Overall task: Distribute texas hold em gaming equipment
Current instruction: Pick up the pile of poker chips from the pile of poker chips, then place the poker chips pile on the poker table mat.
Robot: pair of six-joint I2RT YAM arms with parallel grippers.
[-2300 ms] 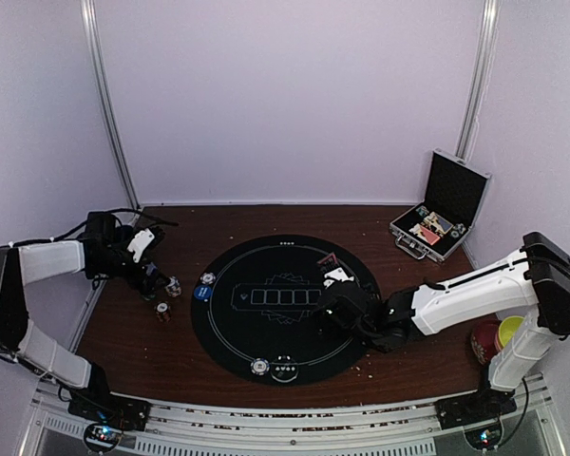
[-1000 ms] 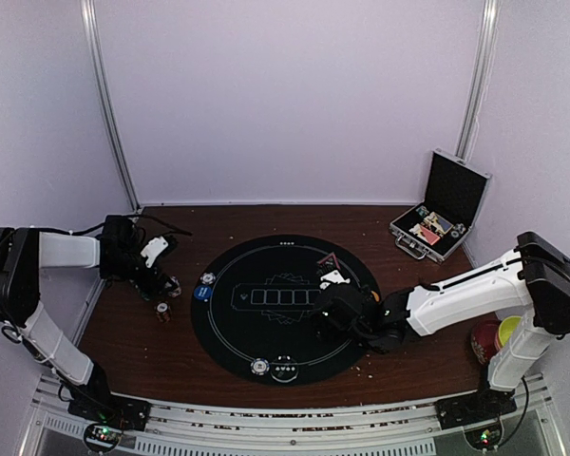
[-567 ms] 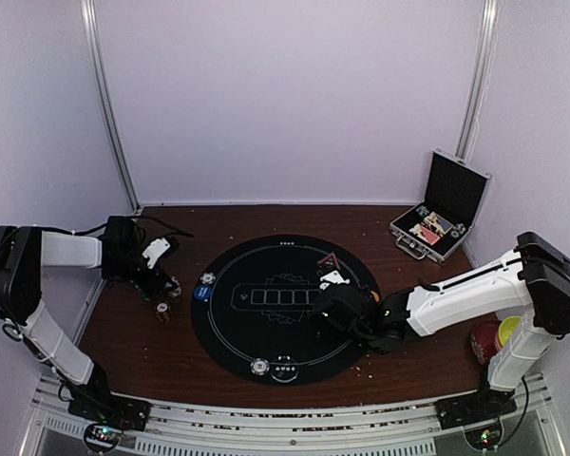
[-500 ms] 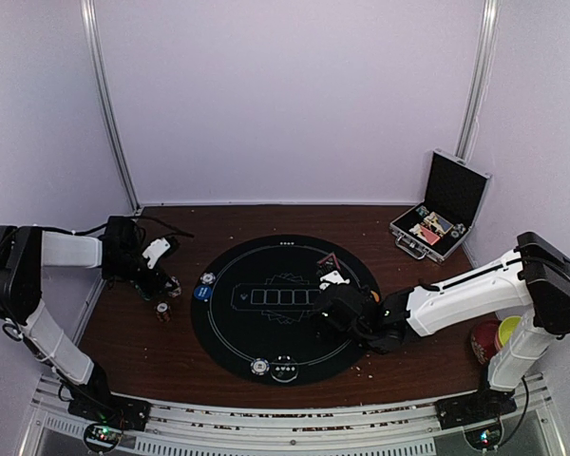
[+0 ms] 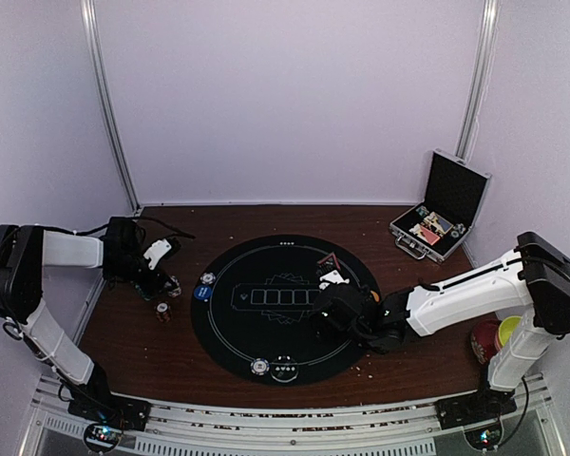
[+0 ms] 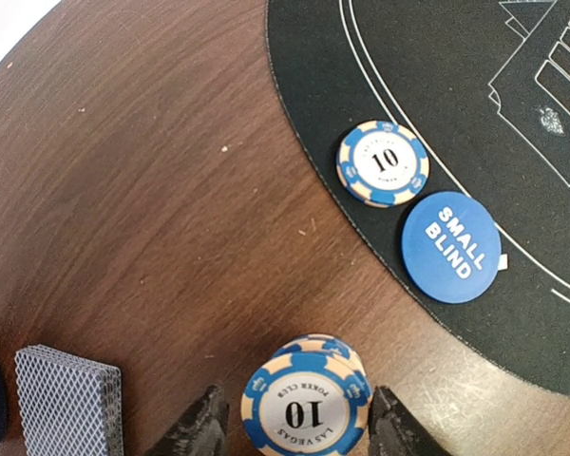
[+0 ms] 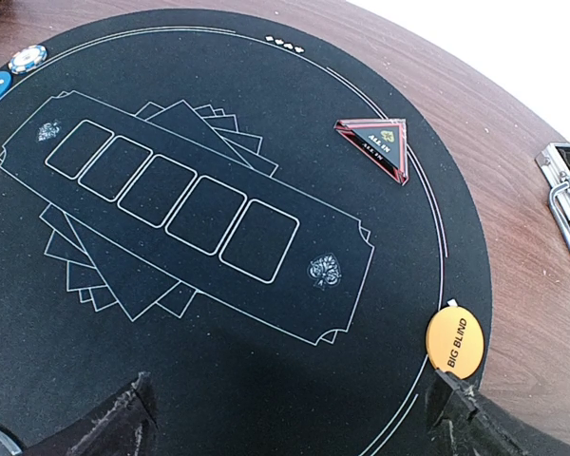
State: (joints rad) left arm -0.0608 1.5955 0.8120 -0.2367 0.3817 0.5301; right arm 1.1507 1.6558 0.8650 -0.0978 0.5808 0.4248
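Observation:
A stack of blue-and-cream "10" poker chips [image 6: 306,404] stands on the wood just left of the black mat [image 6: 475,85]. My left gripper [image 6: 299,427] straddles it. Its right finger is at the stack's edge and a thin gap shows on the left. A grey-backed card deck [image 6: 68,404] lies to the left. One "10" chip [image 6: 382,162] and the blue SMALL BLIND disc [image 6: 451,247] rest on the mat's rim. My right gripper [image 7: 299,423] hangs wide open over the mat with nothing in it. Near it are the orange BIG BLIND disc [image 7: 454,341] and the red triangle marker [image 7: 375,142].
The open silver-edged case [image 5: 439,220] sits at the back right. Red and yellow bowls [image 5: 494,337] stand by the right arm's base. Another small chip stack [image 5: 161,310] is on the wood below the left gripper [image 5: 163,282]. A chip [image 5: 259,366] lies at the mat's near edge.
Since the earliest frame my left arm has swung in and settled at the chip stack beside the mat. Over the last second both arms hardly shift.

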